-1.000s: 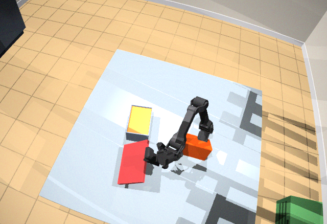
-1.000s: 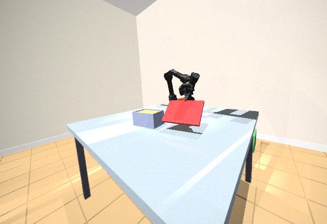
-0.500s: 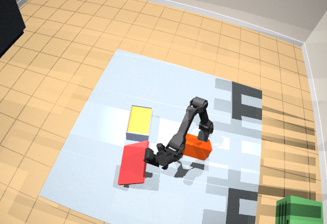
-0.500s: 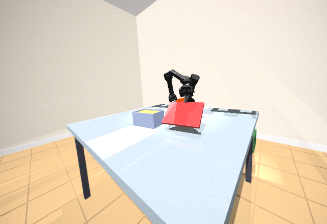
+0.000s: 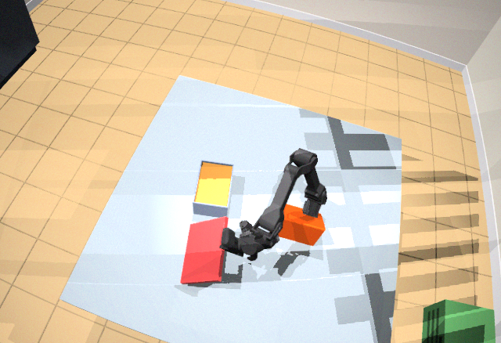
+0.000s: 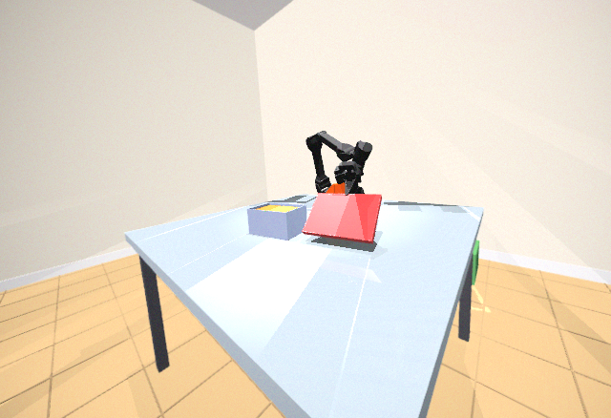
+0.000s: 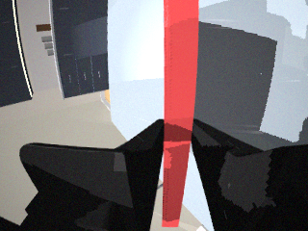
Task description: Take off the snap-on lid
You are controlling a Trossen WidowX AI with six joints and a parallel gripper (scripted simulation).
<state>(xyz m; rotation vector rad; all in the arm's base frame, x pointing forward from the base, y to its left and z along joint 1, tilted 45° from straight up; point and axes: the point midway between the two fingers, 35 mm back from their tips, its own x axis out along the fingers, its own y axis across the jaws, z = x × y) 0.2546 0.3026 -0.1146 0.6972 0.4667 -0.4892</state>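
The red lid [image 5: 204, 250] [image 6: 344, 217] [image 7: 181, 72] is off the box and tilted, its top face turned toward the exterior camera. Its low edge hangs a little above the table [image 5: 161, 137] [image 6: 296, 304], with a shadow below it. My gripper [image 5: 225, 240] [image 7: 176, 125] is shut on the lid's raised edge, on the arm's side. The storage box [image 5: 210, 209] [image 6: 277, 223] is grey-blue, stands upright and open beside the lid, and shows a yellow-orange inside. In the exterior view the lid hides the fingertips.
An orange block [image 5: 301, 228] [image 6: 337, 188] stands at the arm's base, behind the lid as the exterior camera sees it. A green object [image 5: 459, 321] [image 6: 475, 261] is beyond the table's edge. The box is close to one end of the lid.
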